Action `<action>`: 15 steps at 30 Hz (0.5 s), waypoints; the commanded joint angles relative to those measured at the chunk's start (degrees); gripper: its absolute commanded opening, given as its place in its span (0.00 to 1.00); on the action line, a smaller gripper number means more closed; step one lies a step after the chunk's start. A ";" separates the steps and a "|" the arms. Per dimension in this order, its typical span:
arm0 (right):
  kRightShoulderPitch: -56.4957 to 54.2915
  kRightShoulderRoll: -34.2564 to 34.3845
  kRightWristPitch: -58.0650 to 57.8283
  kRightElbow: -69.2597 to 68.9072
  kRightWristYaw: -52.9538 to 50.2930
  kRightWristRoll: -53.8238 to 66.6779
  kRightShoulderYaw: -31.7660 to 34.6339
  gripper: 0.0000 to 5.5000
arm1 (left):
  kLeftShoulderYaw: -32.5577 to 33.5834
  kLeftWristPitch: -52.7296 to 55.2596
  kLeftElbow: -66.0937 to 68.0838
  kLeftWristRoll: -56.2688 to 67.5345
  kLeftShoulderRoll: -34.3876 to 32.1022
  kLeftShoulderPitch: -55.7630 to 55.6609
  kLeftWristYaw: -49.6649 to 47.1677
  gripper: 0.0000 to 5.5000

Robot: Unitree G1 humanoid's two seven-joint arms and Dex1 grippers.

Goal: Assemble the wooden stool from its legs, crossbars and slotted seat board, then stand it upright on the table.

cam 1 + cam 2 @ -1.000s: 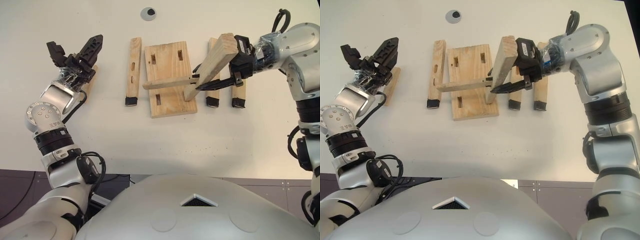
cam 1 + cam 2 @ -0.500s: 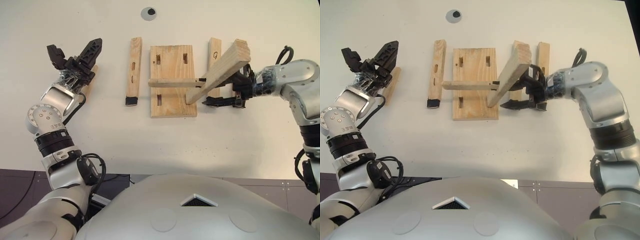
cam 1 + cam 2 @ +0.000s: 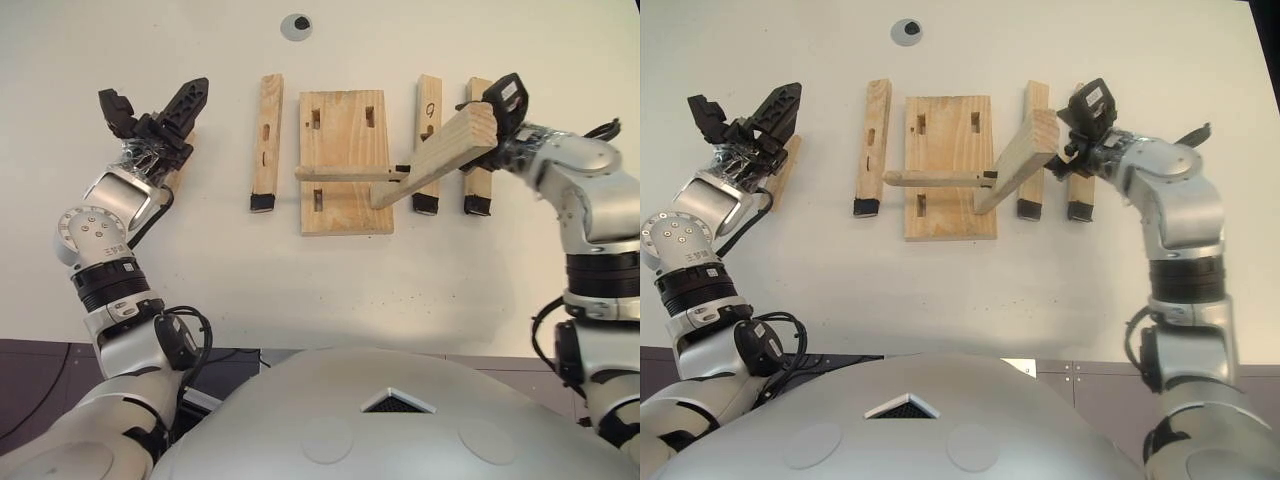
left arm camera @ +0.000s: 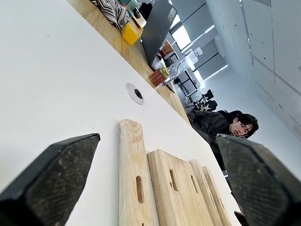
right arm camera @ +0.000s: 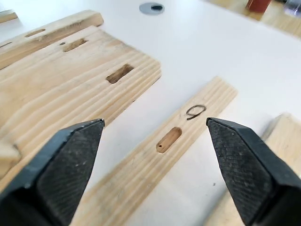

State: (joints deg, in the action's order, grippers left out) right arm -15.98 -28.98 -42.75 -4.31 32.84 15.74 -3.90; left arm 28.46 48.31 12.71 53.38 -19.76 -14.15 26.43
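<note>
The slotted seat board (image 3: 345, 205) lies flat mid-table. One leg (image 3: 267, 140) lies to its left, and two more legs (image 3: 428, 95) (image 3: 478, 185) lie to its right. A fourth leg (image 3: 440, 155) stands tilted, with a crossbar (image 3: 345, 173) plugged into it that stretches over the board. My right gripper (image 5: 155, 123) is at that leg's raised far end, open, with nothing between its fingers. My left gripper (image 3: 152, 95) hangs open above the table's left side, over a short wooden piece (image 3: 783, 178).
A grey round grommet (image 3: 296, 26) sits in the white table (image 3: 300, 290) behind the parts. The table's front edge runs close to me, with bare surface between it and the board.
My right gripper has let go of the tilted leg and moved down and sideways. The leg and crossbar shifted right, and the seat board turned square. The left arm stayed put.
</note>
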 commanded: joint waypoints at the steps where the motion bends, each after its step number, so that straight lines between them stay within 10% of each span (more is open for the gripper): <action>1: 0.56 6.78 -8.37 -3.28 -9.36 -0.59 0.93 0.73 | -0.38 -0.43 -0.11 -0.69 0.28 -0.57 -0.31 0.83; 10: 2.97 10.16 -12.63 0.07 -18.35 -6.02 -2.07 0.73 | -0.44 -0.38 -1.45 -0.73 1.71 0.11 -1.03 0.83; 15: 2.33 11.80 -14.93 -0.17 -18.85 -5.10 -1.49 0.57 | -0.15 -0.31 -2.00 -0.79 2.12 0.36 -1.56 0.83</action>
State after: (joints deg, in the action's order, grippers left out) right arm -13.86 -18.47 -55.16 -5.06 14.49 10.62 -5.48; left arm 28.26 48.28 11.10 52.91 -17.65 -13.94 25.59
